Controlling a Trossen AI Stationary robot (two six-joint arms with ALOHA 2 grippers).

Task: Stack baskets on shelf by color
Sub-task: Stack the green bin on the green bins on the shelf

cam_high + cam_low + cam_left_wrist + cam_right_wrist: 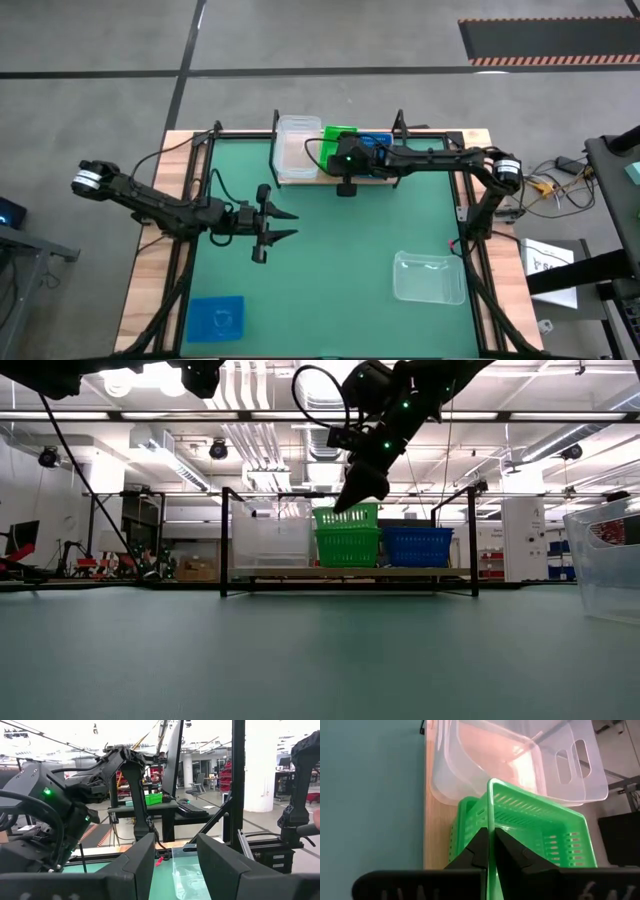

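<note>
On the left, the left gripper (pixel 283 226) hangs over the large green mat (pixel 330 255), its two dark fingers spread and holding nothing, pointing toward the middle of the table. Near the mat's front left corner lies a flat blue rectangular plastic basket (pixel 216 320), well apart from that gripper.

Farther along, at the table's far edge, stands the light-brown wooden shelf board framed by thin black uprights (pixel 345 572). Its left place holds the clear translucent plastic bins (pixel 297 149), seemingly nested; the middle holds bright green slotted plastic baskets (pixel 347 544); the right holds a blue slotted plastic basket (pixel 417 546).

The right gripper (pixel 490 851) is over the middle place, its fingers clenched on the thin rim of the upper green basket (pixel 535 832). That basket sits tilted, one end riding higher above the green one beneath it, so it looks only partly seated. The rim runs straight between the pinching fingers, and the basket's long side lies front to back across the shelf, beside the clear stack.

My reading is that the next move turns on this tilt: the held basket must come level and square over the lower green one before it can drop in, and the right arm is the one placed to do so.

At the right front of the mat rests a single clear translucent bin (pixel 429 277), nearer the right arm than the left.
</note>
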